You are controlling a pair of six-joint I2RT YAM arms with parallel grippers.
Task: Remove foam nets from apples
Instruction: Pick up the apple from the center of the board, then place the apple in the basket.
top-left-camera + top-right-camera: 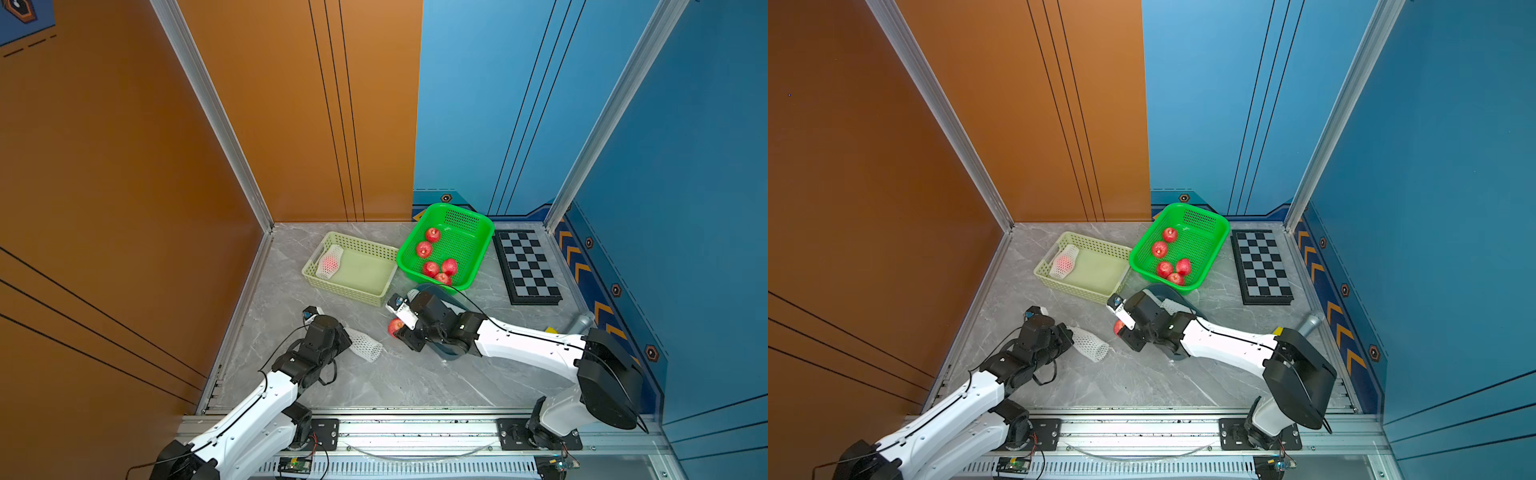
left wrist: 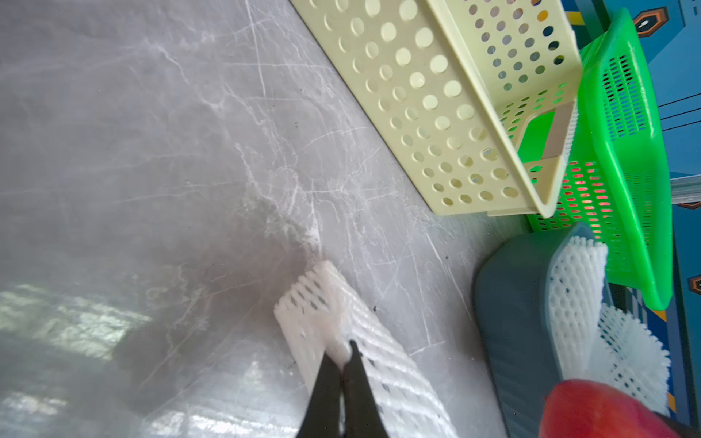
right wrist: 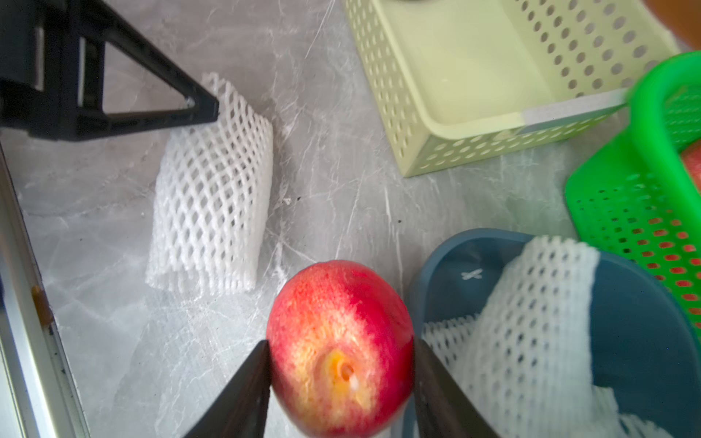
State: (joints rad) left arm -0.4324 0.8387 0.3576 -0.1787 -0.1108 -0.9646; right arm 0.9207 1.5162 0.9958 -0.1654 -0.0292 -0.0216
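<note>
My left gripper [image 2: 345, 356] is shut on one end of an empty white foam net [image 2: 383, 364], which it holds over the marble floor [image 1: 365, 350]. A little to its right, my right gripper [image 3: 341, 343] is shut on a bare red apple [image 3: 333, 303], held just above the floor in both top views [image 1: 394, 326] [image 1: 1118, 327]. One netted apple [image 1: 329, 262] lies in the pale yellow basket [image 1: 374, 249]. Several bare apples [image 1: 424, 249] sit in the green basket [image 1: 486, 232].
A blue-grey bin [image 3: 626, 322] holding loose foam nets [image 3: 531, 322] stands under my right wrist, beside the green basket. A folded chessboard [image 1: 528, 266] lies at the far right. Walls close in the floor on three sides.
</note>
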